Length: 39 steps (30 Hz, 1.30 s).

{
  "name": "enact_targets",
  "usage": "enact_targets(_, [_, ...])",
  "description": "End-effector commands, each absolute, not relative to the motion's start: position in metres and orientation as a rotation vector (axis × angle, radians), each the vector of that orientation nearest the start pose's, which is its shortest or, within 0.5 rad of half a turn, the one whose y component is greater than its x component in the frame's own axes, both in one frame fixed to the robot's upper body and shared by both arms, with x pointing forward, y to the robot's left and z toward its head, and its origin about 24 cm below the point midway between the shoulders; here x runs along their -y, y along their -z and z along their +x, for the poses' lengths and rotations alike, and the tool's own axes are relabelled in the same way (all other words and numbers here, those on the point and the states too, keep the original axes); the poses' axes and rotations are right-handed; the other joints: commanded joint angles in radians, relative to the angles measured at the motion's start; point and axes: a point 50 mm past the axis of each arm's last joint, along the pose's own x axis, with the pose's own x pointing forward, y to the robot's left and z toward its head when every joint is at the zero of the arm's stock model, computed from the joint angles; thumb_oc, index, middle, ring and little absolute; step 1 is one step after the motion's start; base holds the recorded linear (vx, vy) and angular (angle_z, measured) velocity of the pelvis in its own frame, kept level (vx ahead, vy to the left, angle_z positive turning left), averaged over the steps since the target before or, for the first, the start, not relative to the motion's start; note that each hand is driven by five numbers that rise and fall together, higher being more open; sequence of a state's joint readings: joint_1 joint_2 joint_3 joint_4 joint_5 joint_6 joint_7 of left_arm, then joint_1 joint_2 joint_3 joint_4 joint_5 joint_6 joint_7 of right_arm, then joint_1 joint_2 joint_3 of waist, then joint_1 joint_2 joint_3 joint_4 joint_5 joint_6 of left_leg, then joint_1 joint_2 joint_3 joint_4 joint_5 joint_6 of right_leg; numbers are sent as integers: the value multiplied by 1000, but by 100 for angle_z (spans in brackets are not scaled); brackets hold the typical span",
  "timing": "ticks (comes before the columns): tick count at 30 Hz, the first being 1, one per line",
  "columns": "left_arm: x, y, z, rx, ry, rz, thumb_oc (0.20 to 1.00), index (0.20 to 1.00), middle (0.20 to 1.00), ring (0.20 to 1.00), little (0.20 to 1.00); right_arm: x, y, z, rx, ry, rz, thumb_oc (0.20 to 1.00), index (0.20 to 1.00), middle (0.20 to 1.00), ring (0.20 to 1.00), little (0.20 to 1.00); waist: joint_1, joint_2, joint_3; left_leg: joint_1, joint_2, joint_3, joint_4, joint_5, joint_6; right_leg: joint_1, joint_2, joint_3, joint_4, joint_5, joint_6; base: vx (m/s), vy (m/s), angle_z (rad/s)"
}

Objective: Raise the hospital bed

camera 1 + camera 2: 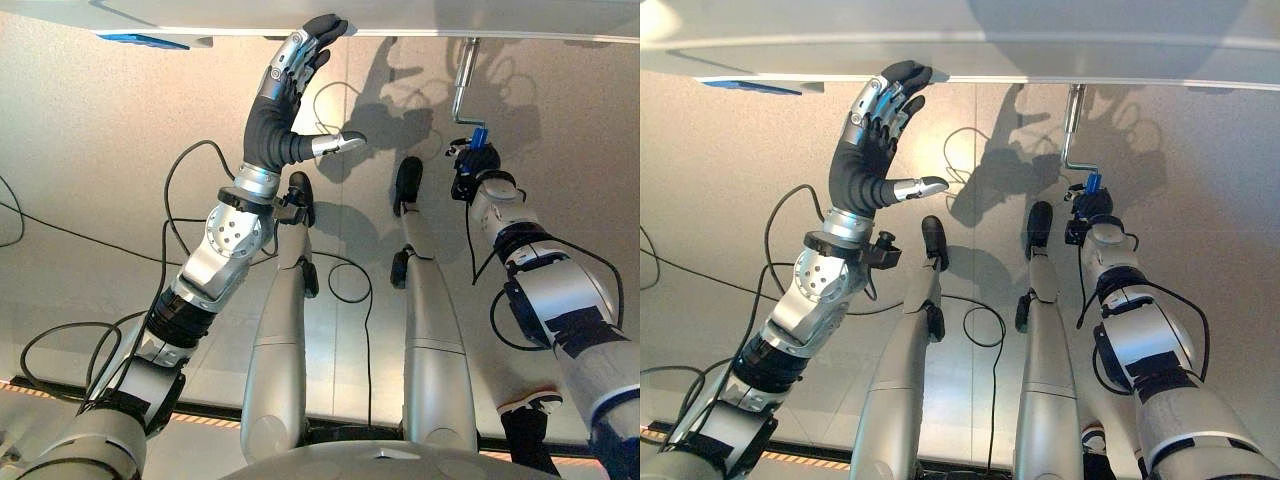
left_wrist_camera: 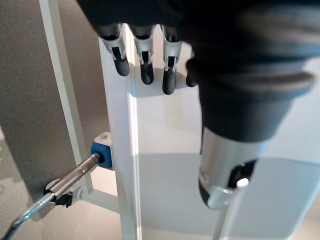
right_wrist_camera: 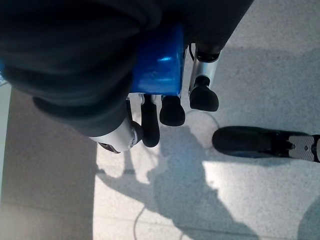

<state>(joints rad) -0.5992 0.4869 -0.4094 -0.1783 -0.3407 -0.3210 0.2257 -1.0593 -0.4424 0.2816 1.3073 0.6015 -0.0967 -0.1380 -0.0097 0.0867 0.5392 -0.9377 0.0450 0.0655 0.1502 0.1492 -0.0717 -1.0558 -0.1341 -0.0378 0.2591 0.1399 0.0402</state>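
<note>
My left hand (image 1: 290,75), fingers straight and thumb held apart, rests its dark fingertips against the white bed frame (image 1: 400,15) in front of me, steadying me and gripping nothing. To the right, the silver crank (image 1: 463,85) drops from under that frame and ends in a blue handle (image 1: 478,133). My right hand (image 1: 476,165) has its fingers curled round that handle, as my right wrist view confirms. The risk, as I judge it, sits with that grip: the blue handle looks smooth, and if my fingers loosen as the crank swings through its circle, it could slip free and the bed would not rise. A second worry is my left hand sliding along the frame if I lean harder, which could tip my balance.
</note>
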Motion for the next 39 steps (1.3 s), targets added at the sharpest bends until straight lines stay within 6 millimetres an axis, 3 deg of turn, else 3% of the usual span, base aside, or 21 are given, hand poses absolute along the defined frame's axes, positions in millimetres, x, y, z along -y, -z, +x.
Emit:
enact_targets(1, [-102,-260,248,1063,428,-51,1000,1000,1000,1000,1000,237,-109,398,-180,279,-41,200,200,200,200,200,-12,45,-19,-9,-24,-17,95,-104,-1,53,-10,16,-9,-69,111,0,0,0])
enact_targets(4, [-103,-260,247,1065,423,-47,1000,1000,1000,1000,1000,236,-118,401,-153,274,-82,200,200,200,200,200,-12,42,-19,-8,-23,-16,93,-102,-2,56,-8,15,-10,-69,111,0,0,0])
enact_targets(7, [-106,-260,246,1064,419,-52,1000,1000,1000,1000,1000,228,-137,409,-116,246,-252,200,200,200,200,200,-9,36,-19,-6,-21,-21,94,-102,-3,61,-6,16,-9,-71,112,2,-12,0])
enact_targets(13, [-108,-260,244,1063,422,-76,1000,1000,1000,1000,1000,219,-150,414,-93,223,-340,200,200,200,200,200,0,39,-19,-16,-22,-30,102,-101,0,54,-9,10,2,-75,111,0,0,0])
enact_targets(18, [-110,-264,238,1085,436,-103,1000,1000,1000,1000,1000,213,-174,421,-67,206,-501,200,200,200,200,200,42,69,-19,-51,-42,-52,112,-104,9,26,-33,-5,37,-89,117,24,46,5])
enact_targets(21, [-111,-265,237,1091,433,-107,1000,1000,1000,1000,1000,210,-176,422,-64,197,-512,200,200,200,200,200,46,73,-19,-55,-45,-55,117,-106,10,24,-36,-5,41,-91,117,13,30,13])
enact_targets(23, [-112,-265,236,1092,427,-115,1000,1000,1000,1000,1000,194,-179,425,-45,152,-552,200,200,200,200,200,60,84,-19,-68,-54,-53,130,-114,16,15,-47,-5,51,-96,119,33,58,8])
enact_targets(28, [-113,-267,236,1100,415,-123,1000,1000,1000,1000,1000,176,-182,427,-20,96,-615,200,200,200,200,200,68,94,-19,-76,-61,-56,136,-117,17,9,-52,-2,54,-96,121,25,46,5])
enact_targets(29, [-115,-267,235,1106,403,-135,1000,1000,1000,1000,1000,155,-182,428,8,34,-675,200,200,200,200,200,72,96,-19,-75,-63,-55,134,-118,18,11,-53,1,51,-96,122,17,52,2])
enact_targets(30, [-116,-267,235,1106,402,-135,1000,1000,1000,1000,1000,155,-182,428,8,33,-676,200,200,200,200,200,71,95,-19,-75,-63,-55,134,-118,18,11,-53,1,51,-96,122,26,83,1])
enact_targets(31, [-116,-267,235,1104,396,-142,1000,1000,1000,1000,1000,142,-183,429,30,-1,-709,200,200,200,200,200,73,97,-19,-77,-64,-53,136,-118,18,11,-54,1,49,-94,122,9,31,-1])
enact_targets(34, [-116,-267,235,1105,392,-144,1000,1000,1000,1000,1000,137,-185,429,42,-13,-735,200,200,200,200,200,73,97,-19,-78,-64,-52,136,-119,18,11,-56,2,47,-94,122,9,26,0])
enact_targets(35, [-116,-266,235,1103,390,-149,1000,1000,1000,1000,1000,123,-187,428,73,-53,-788,200,200,200,200,200,74,101,-19,-78,-65,-51,135,-118,17,10,-56,3,46,-93,122,8,30,0])
enact_targets(39, [-118,-266,235,1103,382,-146,1000,1000,1000,1000,1000,105,-190,427,125,-110,-843,200,200,200,200,200,72,99,-19,-78,-66,-49,134,-118,18,10,-55,4,45,-92,121,3,10,0])
